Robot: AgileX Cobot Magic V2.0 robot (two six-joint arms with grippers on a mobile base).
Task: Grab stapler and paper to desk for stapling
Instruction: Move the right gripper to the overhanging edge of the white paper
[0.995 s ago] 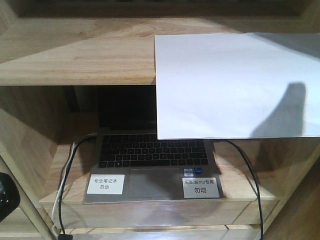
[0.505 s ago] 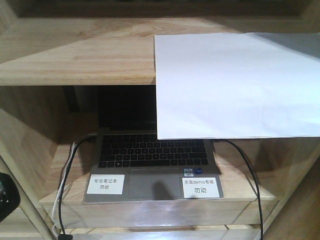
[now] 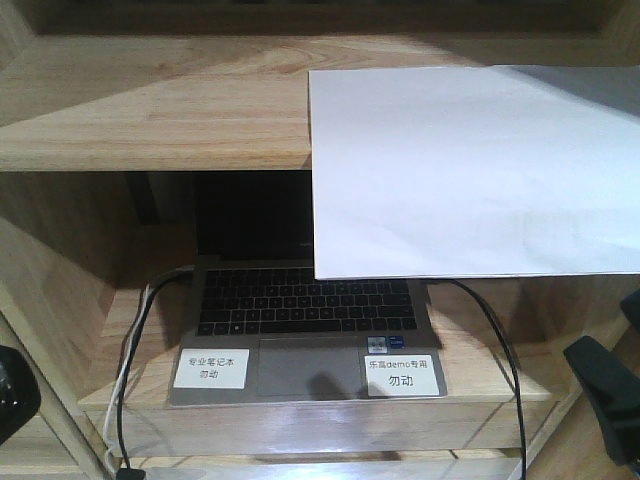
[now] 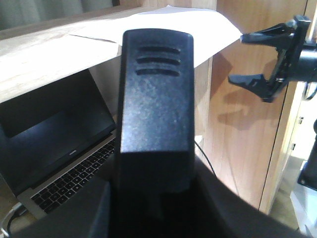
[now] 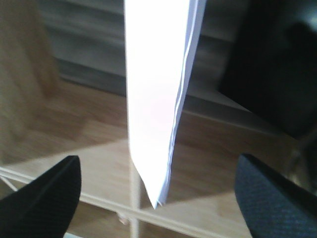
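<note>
Apparently early: the light wooden shelf (image 3: pixel 150 110) carries the plain white paper sheet (image 3: pixel 470 170), overhanging, ungrasped. The black stapler (image 4: pixel 156 94) probably fills the left wrist view; the left gripper's fingers I cannot tell. The right gripper (image 4: pixel 237 58) holds its fingers open near the sheet's corner. Delivery to the desk remains.

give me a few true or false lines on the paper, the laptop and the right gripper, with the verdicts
1. The paper overhangs the front edge of the upper shelf. True.
2. The laptop under it is shut. False: its lid is up and the keyboard shows.
3. The right gripper is clamped on the paper. False: its jaws are open and nothing is gripped, with the sheet's corner ahead of it.
4. Two white labels sit on the laptop's palm rest, one on each side of the trackpad. True.
</note>
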